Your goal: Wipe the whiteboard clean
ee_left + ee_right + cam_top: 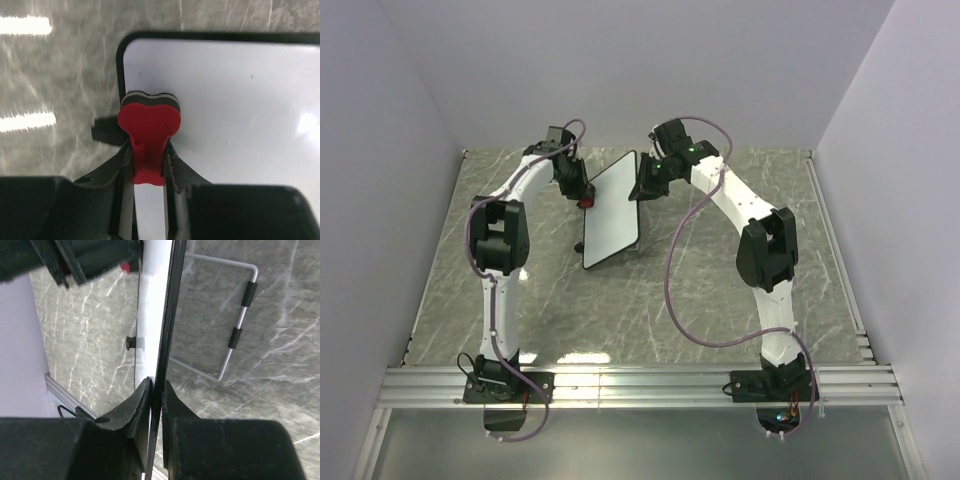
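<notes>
The whiteboard [610,212] stands tilted on the marble table, and its white face [235,115] shows no marks but a tiny speck. My right gripper [642,182] is shut on its thin black rim; in the right wrist view the whiteboard [163,315] runs edge-on between the closed fingers of the right gripper [156,390]. My left gripper [580,190] is shut on a red eraser [586,201]. In the left wrist view the left gripper [149,157] pinches the red eraser [150,120] by its stem, with the dark felt side against the board near its left rim.
A bent wire stand [243,315] with black sleeves props the board from behind. A small black foot [104,133] sticks out at the board's edge. Aluminium rails [640,385] run along the near table edge, and walls close in the left, right and back.
</notes>
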You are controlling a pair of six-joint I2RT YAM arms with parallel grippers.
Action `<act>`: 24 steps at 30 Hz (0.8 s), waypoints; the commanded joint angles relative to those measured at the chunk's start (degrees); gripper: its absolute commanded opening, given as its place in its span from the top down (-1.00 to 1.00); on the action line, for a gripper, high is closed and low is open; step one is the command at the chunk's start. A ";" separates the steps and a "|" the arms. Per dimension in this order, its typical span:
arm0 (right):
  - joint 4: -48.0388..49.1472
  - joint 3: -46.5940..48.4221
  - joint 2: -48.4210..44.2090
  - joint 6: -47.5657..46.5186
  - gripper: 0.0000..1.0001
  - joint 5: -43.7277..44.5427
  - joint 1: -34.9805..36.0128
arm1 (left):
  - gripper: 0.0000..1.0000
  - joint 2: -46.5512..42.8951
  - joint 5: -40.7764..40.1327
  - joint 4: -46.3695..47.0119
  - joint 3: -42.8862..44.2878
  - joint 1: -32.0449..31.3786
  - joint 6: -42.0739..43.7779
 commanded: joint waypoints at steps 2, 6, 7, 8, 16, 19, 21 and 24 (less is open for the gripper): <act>-2.69 -1.45 1.27 -4.88 1.00 -3.19 5.76 | 1.00 -8.46 0.34 1.76 -7.54 2.29 -6.69; -1.90 -1.36 1.27 -4.27 1.00 -3.28 5.68 | 1.00 -15.07 -3.53 3.52 -14.82 8.88 -9.42; -1.63 -1.54 1.27 -4.09 1.00 -3.37 5.76 | 1.00 -16.21 -5.10 4.48 -18.67 10.81 -9.42; -1.11 -1.62 1.27 -3.92 1.00 -3.45 5.68 | 0.99 -18.49 -5.90 4.92 -20.71 11.96 -9.25; 2.58 -2.33 1.18 -1.72 1.00 -3.89 5.68 | 0.99 -30.81 -8.01 9.94 -38.48 19.09 -8.11; 2.94 0.38 2.40 -0.84 1.00 -3.98 5.67 | 0.99 -32.40 -12.93 8.01 -39.97 19.96 -8.28; 2.76 3.28 3.19 -0.84 1.00 -3.11 5.50 | 0.99 -33.27 -13.47 8.18 -42.16 20.32 -8.80; 4.60 4.61 3.37 0.74 1.00 -2.31 4.71 | 0.99 -34.15 -14.34 8.18 -44.10 20.41 -8.98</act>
